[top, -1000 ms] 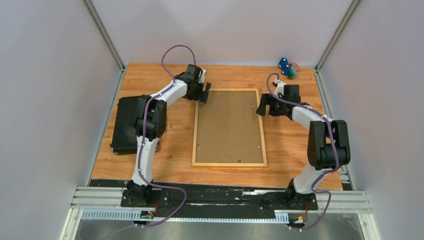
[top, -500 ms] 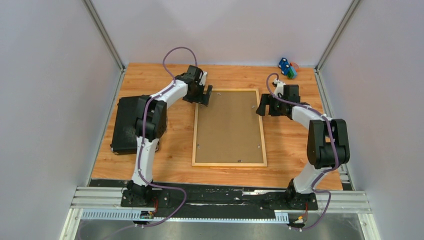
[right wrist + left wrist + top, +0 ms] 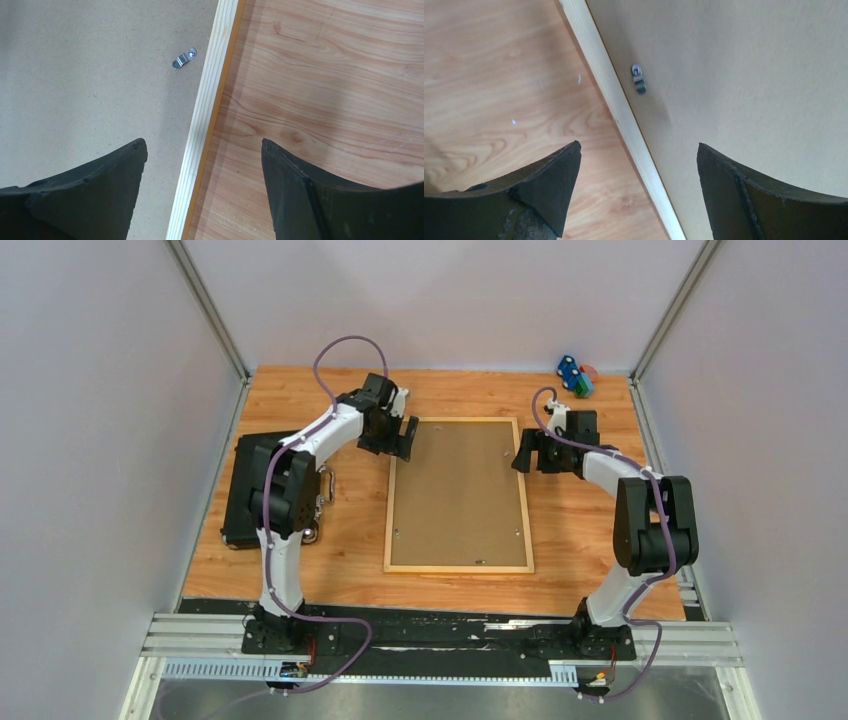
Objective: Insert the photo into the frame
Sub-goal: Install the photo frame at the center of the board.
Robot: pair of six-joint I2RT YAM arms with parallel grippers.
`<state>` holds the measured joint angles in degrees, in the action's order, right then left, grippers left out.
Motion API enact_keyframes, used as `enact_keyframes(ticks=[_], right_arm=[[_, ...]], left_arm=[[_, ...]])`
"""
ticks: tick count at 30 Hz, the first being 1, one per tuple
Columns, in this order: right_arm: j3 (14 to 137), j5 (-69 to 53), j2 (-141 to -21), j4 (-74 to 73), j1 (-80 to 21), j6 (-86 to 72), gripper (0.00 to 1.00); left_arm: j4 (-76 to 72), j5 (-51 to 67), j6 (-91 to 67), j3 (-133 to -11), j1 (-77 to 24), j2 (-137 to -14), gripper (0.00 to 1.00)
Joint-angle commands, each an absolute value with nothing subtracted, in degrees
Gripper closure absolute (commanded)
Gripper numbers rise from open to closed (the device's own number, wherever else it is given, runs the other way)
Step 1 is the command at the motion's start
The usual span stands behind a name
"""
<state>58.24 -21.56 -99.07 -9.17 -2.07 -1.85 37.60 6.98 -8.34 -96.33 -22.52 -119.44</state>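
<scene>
The frame (image 3: 389,510) of light tan wood lies flat mid-table with a plain brown backing board (image 3: 458,495) filling it. The photo is hidden. My left gripper (image 3: 403,438) is open and empty, low over the frame's left rail (image 3: 614,100) near the far left corner, one finger over the table and one over the board (image 3: 749,75). A metal clip (image 3: 638,79) sits just ahead. My right gripper (image 3: 528,452) is open and empty, straddling the right rail (image 3: 210,85) near the far right corner, with a clip (image 3: 184,59) ahead.
A black rectangular case (image 3: 245,490) lies at the table's left edge, partly under my left arm. Small coloured toys (image 3: 573,376) sit at the far right corner. Grey walls close in the left, right and back.
My left arm has swung its elbow to the left and the left gripper has shifted slightly toward the near side along the frame's left rail. The right arm and the frame have not moved.
</scene>
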Motion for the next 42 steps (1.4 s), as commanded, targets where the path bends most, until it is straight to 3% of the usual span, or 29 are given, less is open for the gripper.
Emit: enact_keyframes(ticks=[1,16,32,42], right_arm=[[60.29,-21.89,-98.92,-8.13,-2.01,-1.87,0.18],[60.29,-21.20,-99.05,-8.23,-2.02,-1.74,0.18],[60.77,-21.58,-100.06,-8.26,-2.21,-1.70,0.18],[68.54,-15.07,-106.69,-12.16,-5.07,-3.17,0.19]], left_arm=[[37.91,9.02,-6.34,-91.42,-22.17,-114.39,0.09],[36.61,15.53,-6.32,-83.40,-21.36,-113.11,0.46],[35.50,16.58,-7.87,-79.84,-21.34,-112.24,0.61],[35.12,16.95,-8.07,-79.28,-21.36,-111.89,0.61]])
